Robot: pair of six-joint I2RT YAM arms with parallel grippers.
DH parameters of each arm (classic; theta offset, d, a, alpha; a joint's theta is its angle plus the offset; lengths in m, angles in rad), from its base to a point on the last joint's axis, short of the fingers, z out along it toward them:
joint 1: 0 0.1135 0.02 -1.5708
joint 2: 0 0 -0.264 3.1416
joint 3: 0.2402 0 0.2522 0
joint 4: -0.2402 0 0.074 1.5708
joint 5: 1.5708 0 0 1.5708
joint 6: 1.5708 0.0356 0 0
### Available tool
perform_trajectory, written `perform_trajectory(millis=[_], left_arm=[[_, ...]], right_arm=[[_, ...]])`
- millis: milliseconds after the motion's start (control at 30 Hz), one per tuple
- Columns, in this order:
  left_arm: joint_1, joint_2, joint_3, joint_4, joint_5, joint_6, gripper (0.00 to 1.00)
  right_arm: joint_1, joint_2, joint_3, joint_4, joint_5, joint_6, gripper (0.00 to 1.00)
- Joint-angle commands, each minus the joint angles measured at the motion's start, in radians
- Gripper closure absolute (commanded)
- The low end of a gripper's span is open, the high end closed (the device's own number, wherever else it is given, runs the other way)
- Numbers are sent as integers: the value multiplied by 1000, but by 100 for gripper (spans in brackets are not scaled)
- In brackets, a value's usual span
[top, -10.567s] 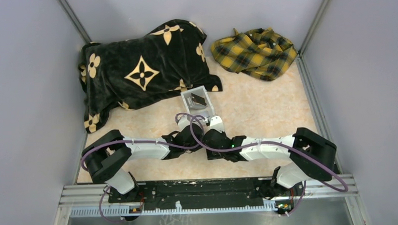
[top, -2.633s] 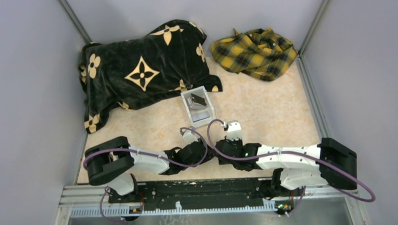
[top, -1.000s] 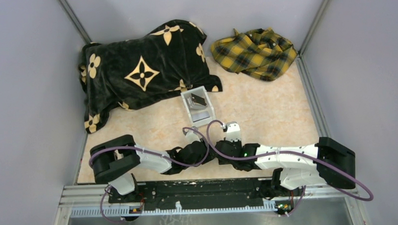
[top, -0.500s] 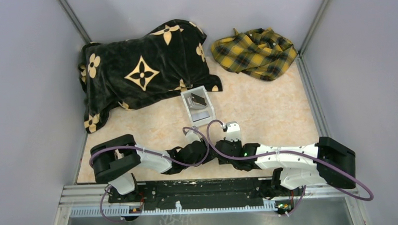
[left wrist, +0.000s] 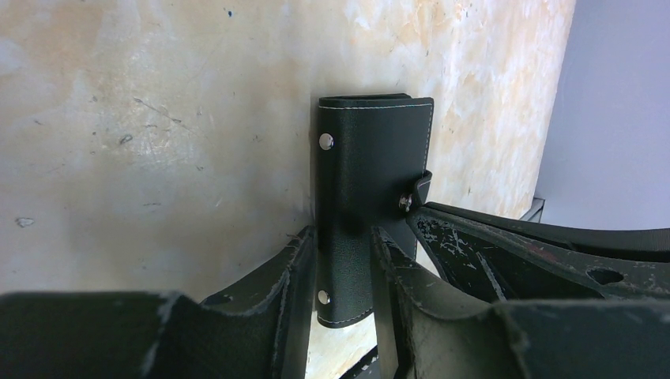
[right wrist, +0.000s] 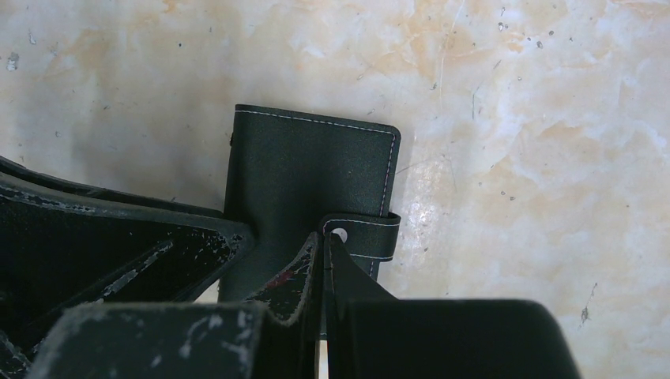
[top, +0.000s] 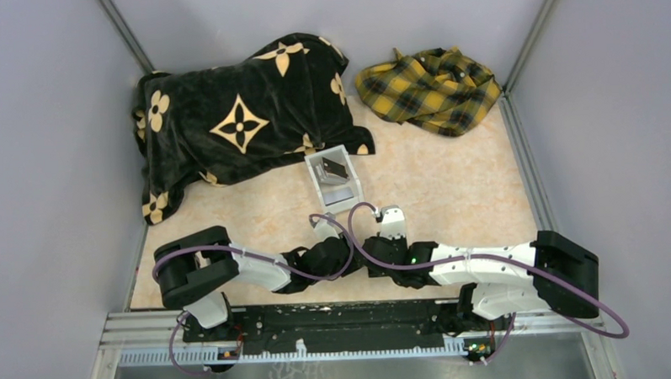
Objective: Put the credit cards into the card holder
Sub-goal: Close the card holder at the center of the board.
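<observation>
While the left gripper (left wrist: pixel 341 237) grasped the closed wallet (left wrist: pixel 371 150) at centre frame, the right gripper (right wrist: pixel 324 241), clenched at its strap (right wrist: pixel 371 237), likely needed to pull that strap free.

- The card holder (right wrist: pixel 308 174) is matt black with pale stitching along its edges and small silver studs.
- The table (top: pixel 450 185) is cream, marbled with peach and orange veins.
- The blanket (top: pixel 228 117) is black with tan flower and four-pointed star motifs.
- The cloth (top: pixel 430 89) is yellow plaid with dark checks.
- The box (top: pixel 313 175) is clear-white; it holds one dark card (top: pixel 335 168) and one pale grey card (top: pixel 341 193).
- The left gripper (left wrist: pixel 341 237) and right gripper (right wrist: pixel 325 241) are black, scuffed pale at the edges.
- The cables (top: pixel 258 247) are purple.
</observation>
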Motion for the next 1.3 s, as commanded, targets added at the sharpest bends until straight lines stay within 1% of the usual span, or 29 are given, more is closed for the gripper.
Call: perform_trajectory(millis=[0, 367, 700, 1033, 1067, 1200, 1267], left_arm=[[1, 41, -12, -107, 18, 26, 61], [1, 52, -9, -115, 21, 29, 62], [0, 69, -2, -161, 33, 32, 63], [1, 93, 58, -265, 24, 72, 63], [1, 95, 63, -275, 23, 73, 63], [2, 110, 68, -283, 24, 74, 63], [0, 116, 68, -283, 25, 71, 64]], right_arm=[[5, 10, 10, -2, -14, 1, 100], [-25, 14, 14, 10, -47, -36, 100], [-101, -1, 25, 7, -138, -95, 100], [-193, -38, 76, -26, -241, -172, 100], [-193, -38, 85, -37, -239, -180, 99], [-193, -27, 124, -65, -218, -210, 85], [-193, -15, 137, -75, -211, -219, 80]])
